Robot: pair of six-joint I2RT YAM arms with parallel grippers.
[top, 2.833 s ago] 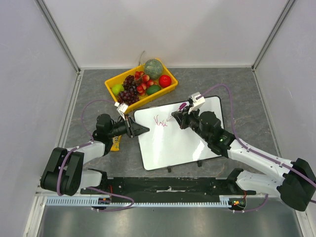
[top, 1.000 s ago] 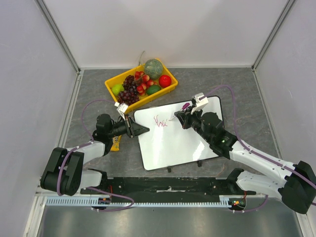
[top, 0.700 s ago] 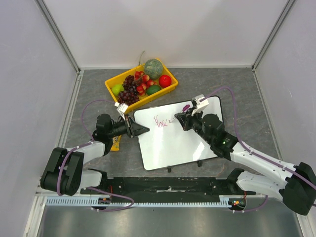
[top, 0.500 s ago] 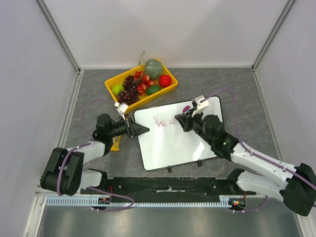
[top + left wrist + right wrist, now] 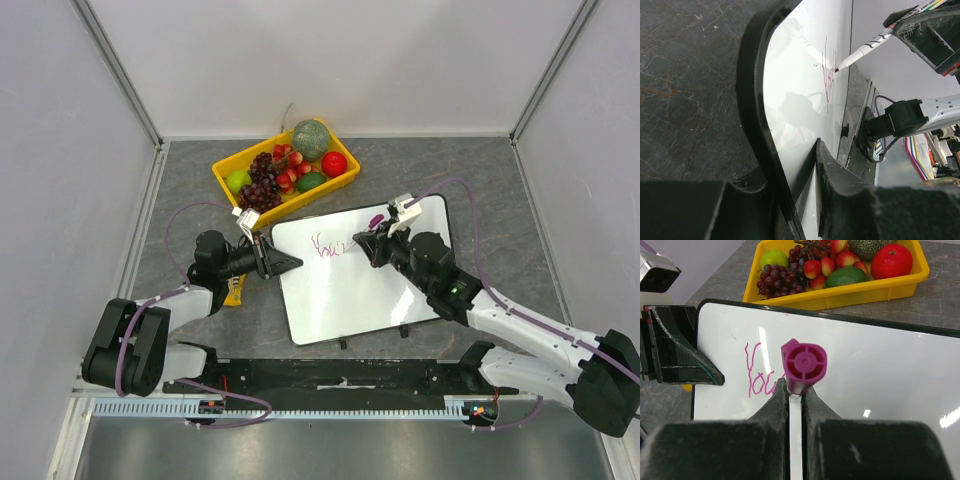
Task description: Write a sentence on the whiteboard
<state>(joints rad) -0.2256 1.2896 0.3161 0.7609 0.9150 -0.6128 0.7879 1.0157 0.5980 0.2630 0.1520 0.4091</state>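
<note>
Whiteboard (image 5: 345, 290) propped at a slant on the counter (image 5: 480, 180), both arms engaging it.

The whiteboard is sitting slightly rotated between the two arms, just in front of a yellow tray (image 5: 228, 180) of fruit (image 5: 290, 165). The left gripper (image 5: 285, 263) is clamping the board's left edge, one finger above the surface and one below the rim. The right gripper (image 5: 366, 243) is pinching a white marker (image 5: 372, 222) with a purple end cap, jaws fully closed on the barrel. The marker is slanting down toward the board, and its tip appears to be touching the surface just right of the magenta lettering (image 5: 328, 247) reading "You".
</note>
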